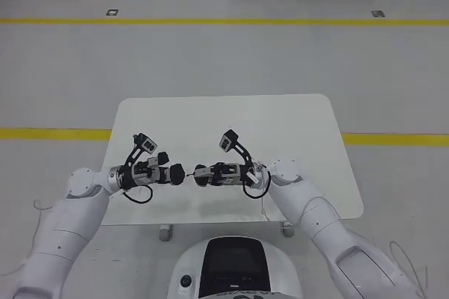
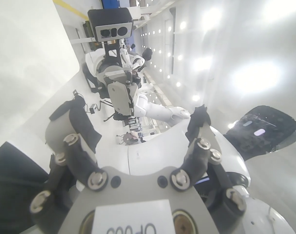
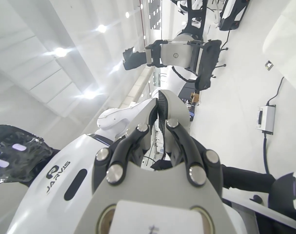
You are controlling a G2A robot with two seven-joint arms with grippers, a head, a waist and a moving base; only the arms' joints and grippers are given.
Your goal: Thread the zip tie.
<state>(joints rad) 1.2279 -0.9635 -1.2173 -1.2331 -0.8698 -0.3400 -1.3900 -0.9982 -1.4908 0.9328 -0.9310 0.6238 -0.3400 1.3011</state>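
Above the front part of the white table point(image 1: 284, 127) the two grippers face each other, a short gap apart. My right gripper point(image 1: 200, 177) is shut, its pads pressed together point(image 3: 158, 107). A thin dark strip, the zip tie point(image 1: 191, 174), sticks out of it toward the left gripper; the wrist views hide the tie. My left gripper point(image 1: 176, 174) is open, its fingers point(image 2: 72, 113) spread wide with nothing between them. From the right wrist view the left gripper point(image 3: 171, 60) also looks spread. The right gripper point(image 2: 121, 93) shows end-on in the left wrist view.
Nothing else lies on the tabletop. Yellow floor lines point(image 1: 45, 134) run behind and beside the table. On the floor sits a grey power box with a cable point(image 3: 264, 118). Another robot and equipment point(image 2: 135, 62) stand far off in the room.
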